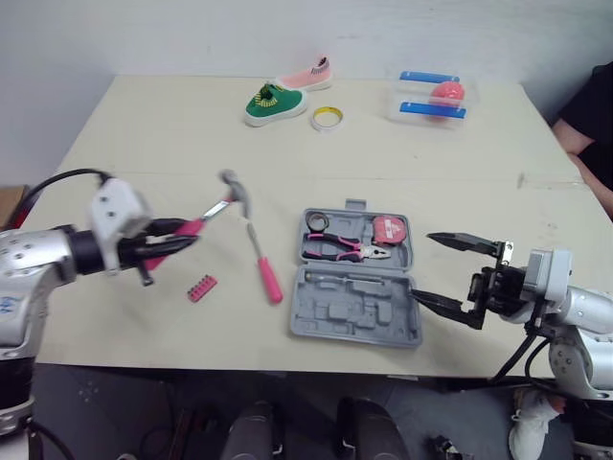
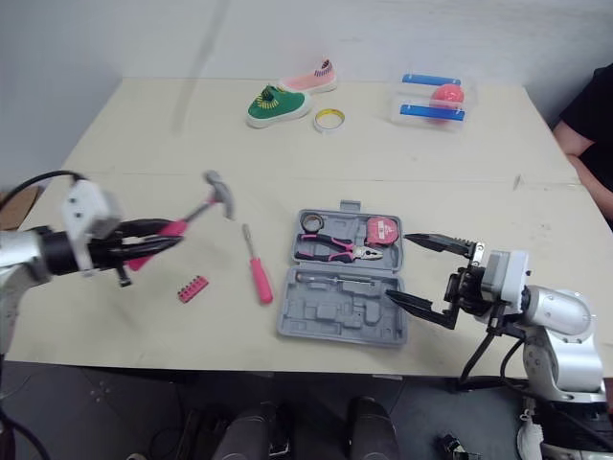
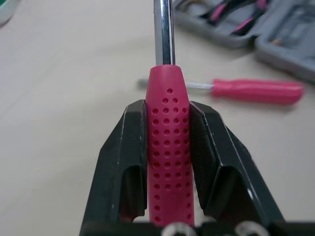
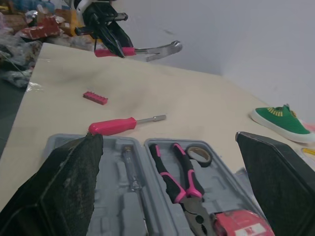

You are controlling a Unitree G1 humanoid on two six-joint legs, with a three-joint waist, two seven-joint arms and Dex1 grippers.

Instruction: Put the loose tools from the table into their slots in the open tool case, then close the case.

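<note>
My left gripper (image 1: 180, 238) is shut on the pink handle of a hammer (image 1: 218, 209), held up off the table left of the case; the steel head (image 1: 235, 189) points away from me. The wrist view shows the dotted pink grip (image 3: 168, 157) clamped between both fingers. The grey tool case (image 1: 356, 278) lies open in the middle, holding pink-handled pliers (image 1: 343, 250), a tape measure (image 1: 390, 230) and a roll of tape (image 1: 317, 222). A pink screwdriver (image 1: 263, 264) and a pink bit holder (image 1: 201, 287) lie on the table left of it. My right gripper (image 1: 452, 271) stands open just right of the case.
At the far side sit a green shoe (image 1: 272, 103), a pink shoe (image 1: 311, 75), a yellow tape ring (image 1: 327, 118) and a clear box with a pink ball (image 1: 434, 98). A person's arm (image 1: 586, 129) shows at the right edge.
</note>
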